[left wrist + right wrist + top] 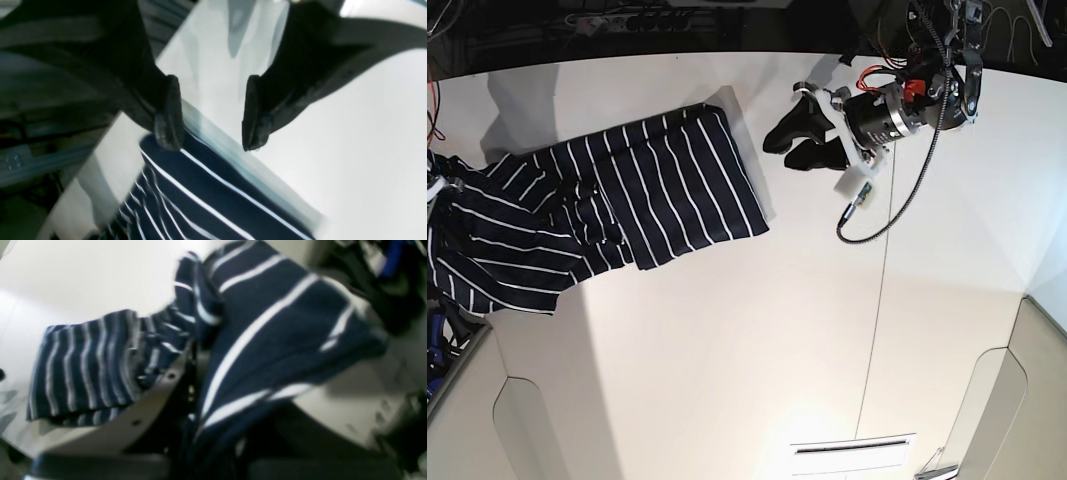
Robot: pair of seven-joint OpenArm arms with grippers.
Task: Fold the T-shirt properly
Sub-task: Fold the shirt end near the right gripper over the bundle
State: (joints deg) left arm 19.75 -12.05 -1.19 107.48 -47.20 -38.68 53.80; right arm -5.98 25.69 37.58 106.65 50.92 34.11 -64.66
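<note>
Early folding step, I'd judge: the T-shirt (657, 195) lies at 10 o'clock on the white surface (757, 340), its left part bunched and held up by the right pincer. Left pincer (789, 140), jaws apart w/ nothing between, hovers just beside the shirt's 3 o'clock edge. Right pincer: nearly shut, gripping the cloth above the table. Next probably needs flattening the bunched part. Dark, cluttered room beyond.

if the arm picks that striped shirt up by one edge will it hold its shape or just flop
Probably flop. The T-shirt already lies bunched and wrinkled at one end, and in the right wrist view its cloth drapes in soft folds, so it looks limp. It likely drags rather than slides cleanly when pulled across the table. It seems light, being thin fabric. The open left gripper holds nothing.
</note>
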